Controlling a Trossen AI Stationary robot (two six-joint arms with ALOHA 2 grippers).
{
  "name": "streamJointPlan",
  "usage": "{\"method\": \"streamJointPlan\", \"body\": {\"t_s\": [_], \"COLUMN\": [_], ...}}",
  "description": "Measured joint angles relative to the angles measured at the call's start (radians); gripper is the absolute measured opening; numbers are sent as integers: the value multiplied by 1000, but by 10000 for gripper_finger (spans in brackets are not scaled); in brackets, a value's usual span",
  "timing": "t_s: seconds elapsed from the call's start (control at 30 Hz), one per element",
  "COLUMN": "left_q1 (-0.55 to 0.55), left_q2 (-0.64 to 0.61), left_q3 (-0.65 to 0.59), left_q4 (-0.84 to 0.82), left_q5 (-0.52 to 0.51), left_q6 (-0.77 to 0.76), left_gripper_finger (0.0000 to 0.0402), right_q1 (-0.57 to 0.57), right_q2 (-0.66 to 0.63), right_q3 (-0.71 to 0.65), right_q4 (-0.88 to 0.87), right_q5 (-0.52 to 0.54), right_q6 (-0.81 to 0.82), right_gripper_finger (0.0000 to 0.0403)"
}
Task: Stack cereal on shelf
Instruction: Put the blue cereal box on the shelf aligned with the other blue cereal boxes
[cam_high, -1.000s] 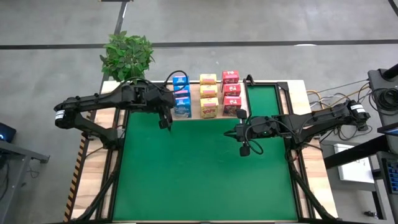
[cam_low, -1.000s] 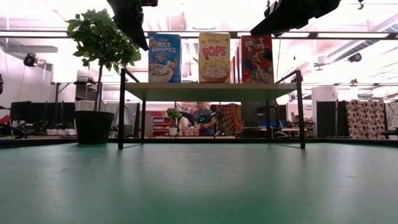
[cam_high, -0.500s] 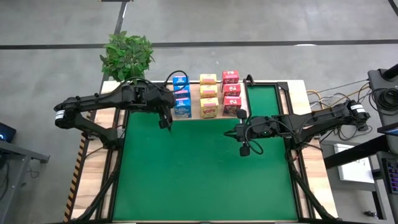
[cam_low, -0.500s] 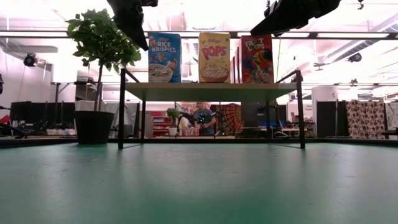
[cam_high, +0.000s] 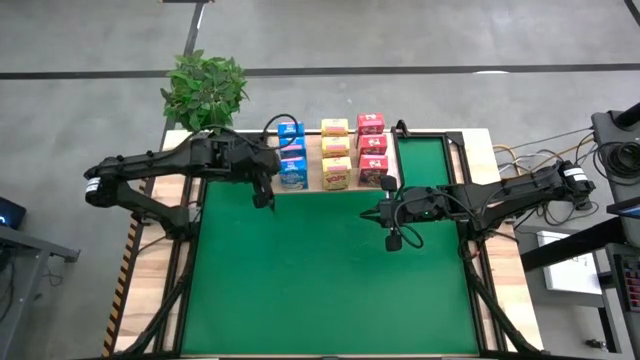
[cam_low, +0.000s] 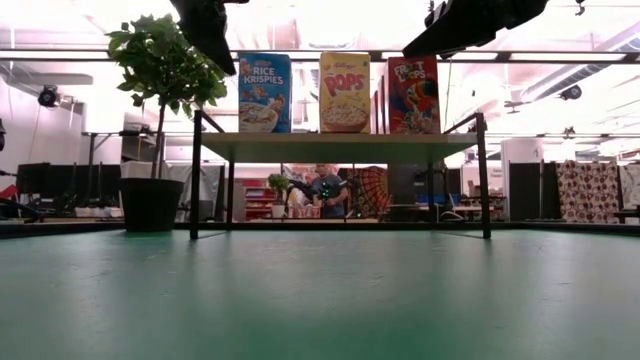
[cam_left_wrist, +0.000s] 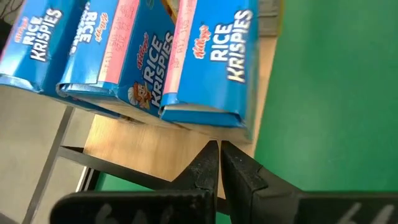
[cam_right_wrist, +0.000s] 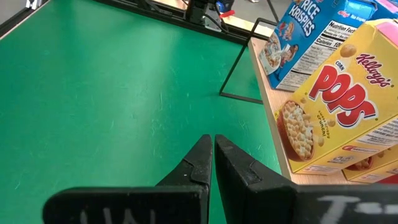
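The left gripper (cam_left_wrist: 219, 155) is hovering with its fingers pressed together on nothing, just in front of the nearest blue cereal box (cam_left_wrist: 211, 62) at the shelf (cam_left_wrist: 155, 149) edge. The right gripper (cam_right_wrist: 213, 149), fingers likewise closed and empty, is hanging over the green table (cam_high: 330, 270) near the yellow boxes (cam_right_wrist: 336, 106). All nine boxes are standing on the shelf in blue, yellow and red rows (cam_high: 371, 150).
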Motion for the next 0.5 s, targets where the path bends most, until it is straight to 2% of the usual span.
{"method": "streamJointPlan", "body": {"t_s": [0.23, 0.5], "left_q1": [-78, -139], "left_q2": [-25, -15], "left_q3": [-10, -74], "left_q4": [4, 130], "left_q5": [11, 7], "left_q6": [-61, -42], "left_gripper_finger": [0, 0], "right_q1": [0, 0], "right_q2": [0, 0], "right_q3": [0, 0], "right_q4": [0, 0], "right_q5": [0, 0], "right_q6": [-11, -11], "right_gripper_finger": [9, 9]}}
